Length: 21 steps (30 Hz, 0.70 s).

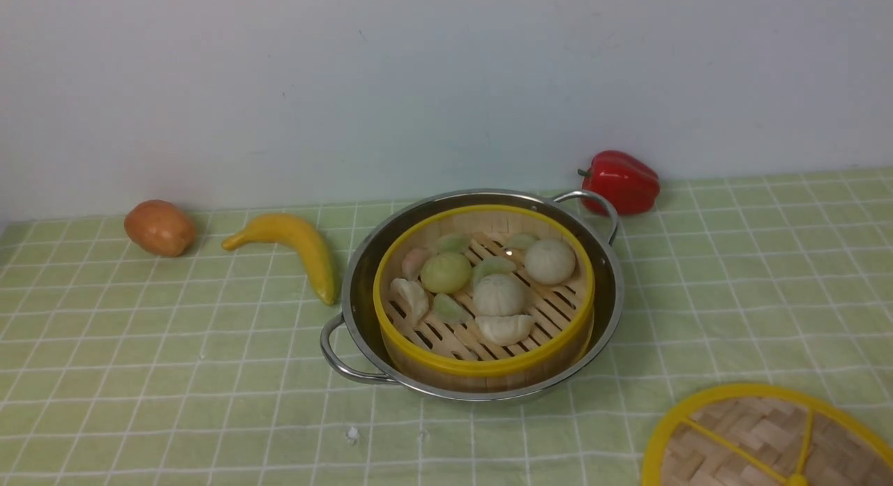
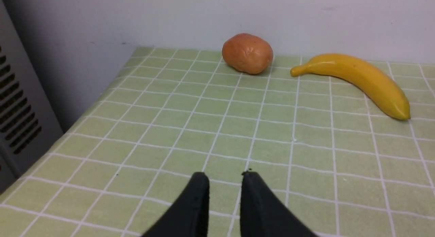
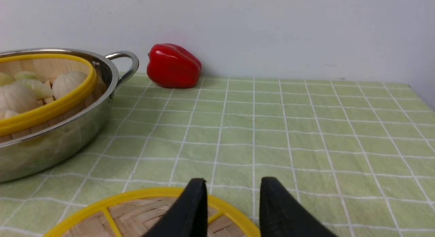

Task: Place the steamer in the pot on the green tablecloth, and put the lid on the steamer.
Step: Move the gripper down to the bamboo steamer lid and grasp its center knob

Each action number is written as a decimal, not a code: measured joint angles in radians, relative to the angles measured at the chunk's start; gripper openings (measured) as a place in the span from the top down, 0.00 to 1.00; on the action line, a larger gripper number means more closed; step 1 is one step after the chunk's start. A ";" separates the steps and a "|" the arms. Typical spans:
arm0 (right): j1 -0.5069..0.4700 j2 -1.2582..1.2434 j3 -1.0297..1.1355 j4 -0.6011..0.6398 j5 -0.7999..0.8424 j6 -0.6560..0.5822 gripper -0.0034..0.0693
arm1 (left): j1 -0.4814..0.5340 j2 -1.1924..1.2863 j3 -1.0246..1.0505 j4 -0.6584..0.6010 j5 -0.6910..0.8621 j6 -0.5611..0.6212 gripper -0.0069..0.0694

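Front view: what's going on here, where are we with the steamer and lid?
The steamer sits inside the pot on the green tablecloth, uncovered, with its buns showing. The lid lies flat on the cloth at the near right. The right gripper hangs open and empty over the lid's rim. The left gripper, also open and empty, hangs over bare cloth short of the potato and banana.

Bare cloth (image 1: pixel 732 277) lies between pot (image 1: pixel 607 287) and lid (image 1: pixel 760 437). Banana (image 1: pixel 300 245) sits close to pot's left rim, pepper (image 1: pixel 621 181) just behind its far handle.
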 joint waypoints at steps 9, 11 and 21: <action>0.000 0.000 0.000 0.000 0.000 0.000 0.62 | 0.000 0.000 0.000 -0.043 -0.010 0.000 0.71; 0.000 0.000 0.000 0.000 0.000 0.000 0.62 | 0.000 0.000 0.000 -0.094 -0.011 0.010 0.71; 0.000 0.000 0.000 0.000 0.000 0.000 0.62 | 0.000 0.000 0.000 -0.394 -0.034 0.441 0.69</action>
